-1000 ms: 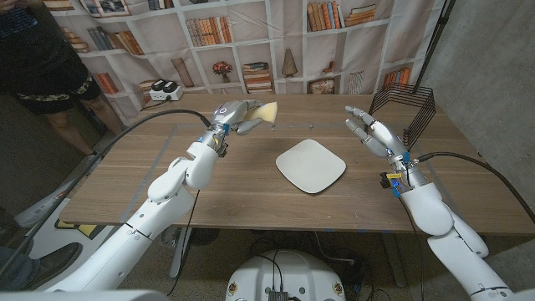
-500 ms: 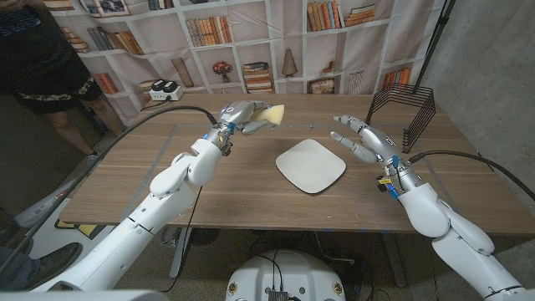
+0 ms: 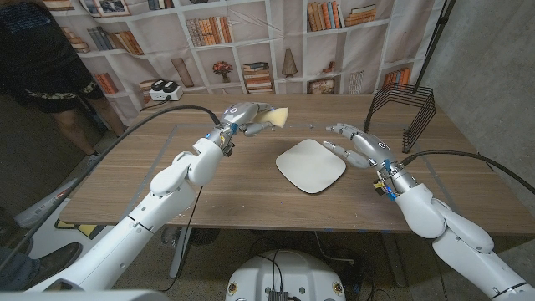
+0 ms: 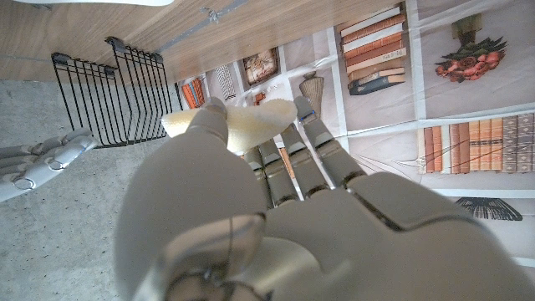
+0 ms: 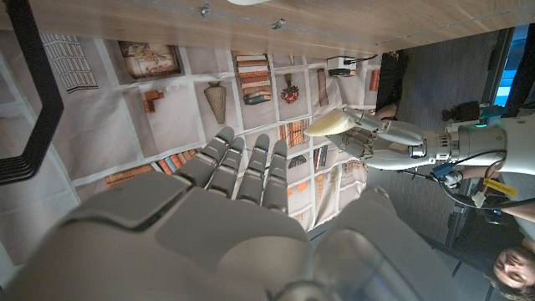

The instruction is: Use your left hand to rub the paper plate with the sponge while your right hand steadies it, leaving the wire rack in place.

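The sponge (image 3: 278,118), a pale yellow wedge, is pinched at the fingertips of the left hand (image 3: 244,116), raised off the table with its tip jutting past them. The paper plate (image 3: 311,165), white and rounded-square, lies flat on the wood, just beside the spread fingers of the right hand (image 3: 355,142). The black wire rack (image 3: 402,112) stands upright beyond those fingers.

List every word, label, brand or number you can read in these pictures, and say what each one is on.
None can be read.
The book spines on the printed bookshelf backdrop carry marks too small and blurred to read.
The sponge, the paper plate and the wire rack show no lettering.
The yellow and blue tags at the right wrist are too small to read.
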